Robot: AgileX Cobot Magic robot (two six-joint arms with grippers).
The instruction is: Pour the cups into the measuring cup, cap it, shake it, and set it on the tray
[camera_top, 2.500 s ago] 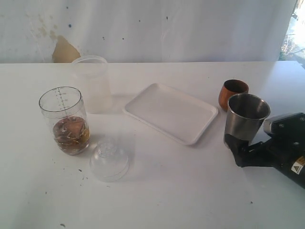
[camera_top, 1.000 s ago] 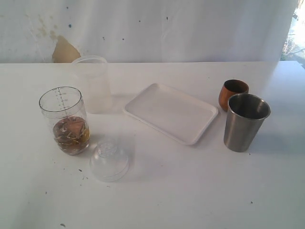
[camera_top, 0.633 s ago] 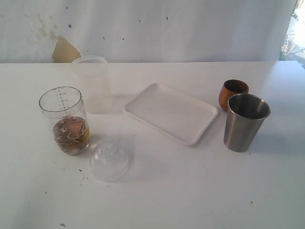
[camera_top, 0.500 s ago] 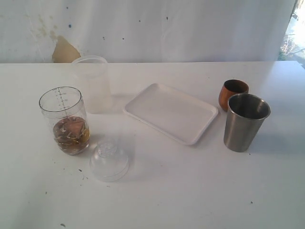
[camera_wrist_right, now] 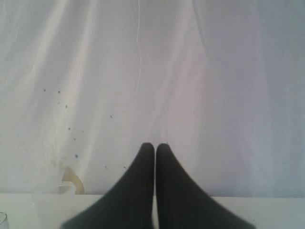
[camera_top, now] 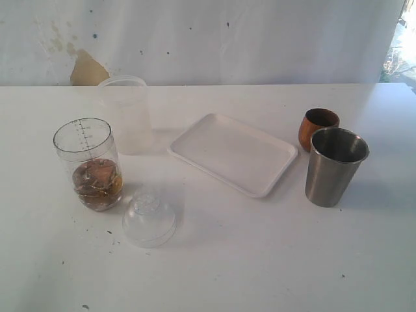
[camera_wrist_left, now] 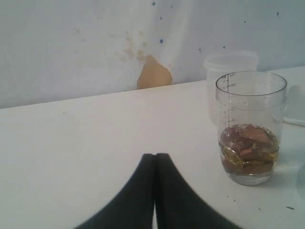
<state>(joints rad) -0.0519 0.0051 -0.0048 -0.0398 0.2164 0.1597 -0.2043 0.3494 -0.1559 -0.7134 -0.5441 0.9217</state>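
The table point(camera_top: 260, 260) bears the tray point(camera_top: 234, 153). The measuring cup point(camera_wrist_left: 250, 126), uncapped and holding brown liquid, stands ahead of the left pincer point(camera_wrist_left: 155, 156), apart from it. The frosted cup point(camera_wrist_left: 231, 64) stands farther beyond. The steel tumbler point(camera_top: 333, 169), the cap point(camera_top: 149, 218) and the wooden cup point(camera_top: 315, 125) sit out of either pincer's reach. Both pincers are clenched, fingertips together on nothing. The right pincer point(camera_wrist_right: 155, 146) points at the backdrop.

It looks like a makeshift test setup: a bare, speck-marked white tabletop point(camera_top: 260, 260) backed by a hanging white cloth sheet point(camera_top: 260, 39) with stains and a tan patch point(camera_top: 88, 70).
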